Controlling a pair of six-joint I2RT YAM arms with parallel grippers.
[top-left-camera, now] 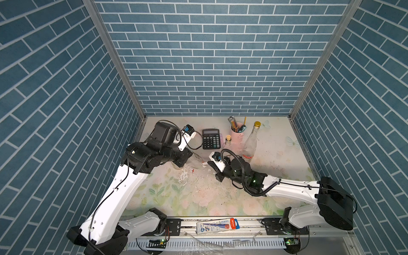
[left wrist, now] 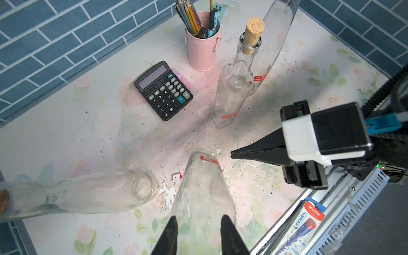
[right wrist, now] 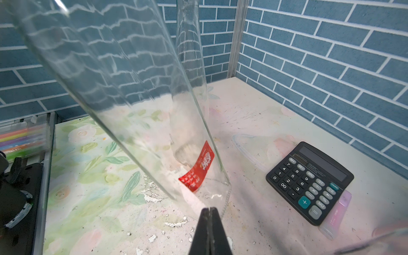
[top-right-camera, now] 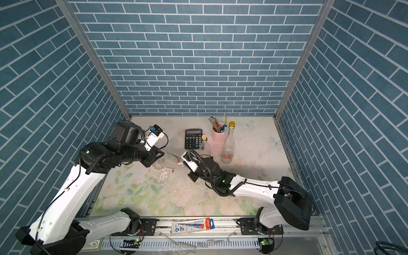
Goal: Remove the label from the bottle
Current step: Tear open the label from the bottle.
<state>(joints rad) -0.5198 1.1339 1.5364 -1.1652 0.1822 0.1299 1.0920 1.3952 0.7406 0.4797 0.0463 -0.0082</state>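
Note:
A clear glass bottle [left wrist: 202, 189] is held tilted, with its base well above the table. My left gripper [left wrist: 198, 223] is shut on its upper body, a black finger on each side. A red strip of label [right wrist: 197, 170] clings near the bottle's base and also shows in the left wrist view as the label [left wrist: 209, 160]. My right gripper [right wrist: 208, 209] is shut with nothing between its fingers, its tip right at the edge of the bottle's base. In both top views the bottle [top-left-camera: 195, 160] [top-right-camera: 172, 159] lies between the left gripper [top-right-camera: 155, 157] and the right gripper [top-right-camera: 185, 163].
Another clear bottle [left wrist: 88, 194] stands upright beside the held one. A corked bottle [left wrist: 236, 88], a tall capped bottle [top-left-camera: 250, 141], a pink pencil cup [top-left-camera: 237, 133] and a calculator [top-left-camera: 211, 139] stand further back. White paper scraps [top-left-camera: 185, 174] litter the mat. A packet [top-left-camera: 217, 225] lies on the front rail.

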